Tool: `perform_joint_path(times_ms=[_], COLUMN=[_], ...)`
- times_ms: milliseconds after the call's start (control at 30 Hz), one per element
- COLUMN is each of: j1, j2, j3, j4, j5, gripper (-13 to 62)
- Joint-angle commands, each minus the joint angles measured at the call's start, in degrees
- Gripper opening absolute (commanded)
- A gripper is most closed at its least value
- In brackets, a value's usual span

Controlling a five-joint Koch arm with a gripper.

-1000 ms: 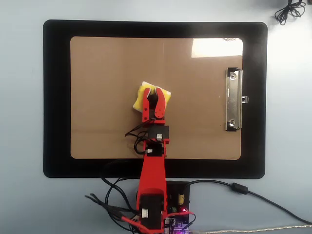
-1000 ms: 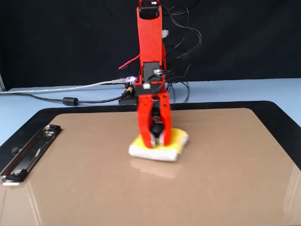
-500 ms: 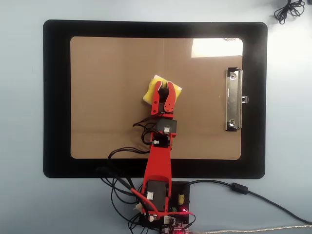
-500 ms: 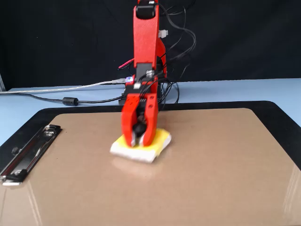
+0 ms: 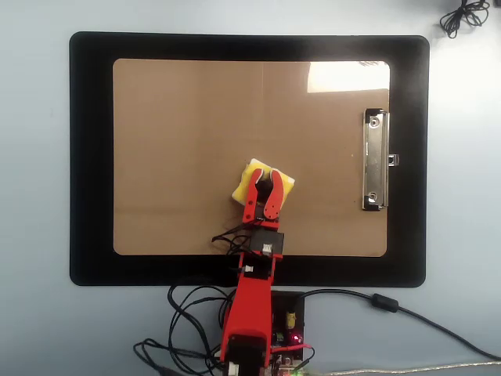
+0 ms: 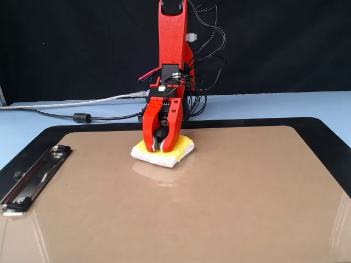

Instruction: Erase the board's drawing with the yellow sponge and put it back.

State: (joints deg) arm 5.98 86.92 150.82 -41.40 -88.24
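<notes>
The tan-brown board (image 5: pixel 188 117) lies on a black mat (image 5: pixel 90 157), with its silver clip (image 5: pixel 376 160) at the right in the overhead view. The yellow sponge (image 5: pixel 288 182) rests on the board's lower middle. My red gripper (image 5: pixel 266 175) stands over it with its jaws closed on the sponge's black knob. In the fixed view, the gripper (image 6: pixel 159 149) presses down on the sponge (image 6: pixel 185 146) near the far edge of the board (image 6: pixel 219 192). No drawing shows on the board.
In the fixed view the clip (image 6: pixel 33 178) is at the left and the mat (image 6: pixel 329 137) frames the board. Black cables (image 5: pixel 188 313) lie around the arm base (image 5: pixel 250 329). Another coiled cable (image 5: pixel 462 16) lies at the top right.
</notes>
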Motion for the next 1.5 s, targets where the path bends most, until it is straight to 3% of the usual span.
perform_joint_path(times_ms=[0,167,433,567,900,1167,1333,1467], j1=[0.70,-0.70,-10.99,-12.57,-13.36,-13.80,-15.12,-25.31], j2=[-7.47,-20.57,-5.19,-5.10,-21.45,1.49,11.60,24.52], j3=[-8.00,-22.32,-3.96,-4.04,-21.88,-8.00,-21.09,-28.30], j4=[-1.32,-1.41,-1.93,-2.55,-2.55,4.22,32.87,56.78], j5=[-0.35,-0.44,-1.76,-2.20,-2.11,-1.93,-2.99,-12.57], gripper=[-8.2,-8.2,-8.1,-8.2,-8.2,-8.2,-8.2,-8.1])
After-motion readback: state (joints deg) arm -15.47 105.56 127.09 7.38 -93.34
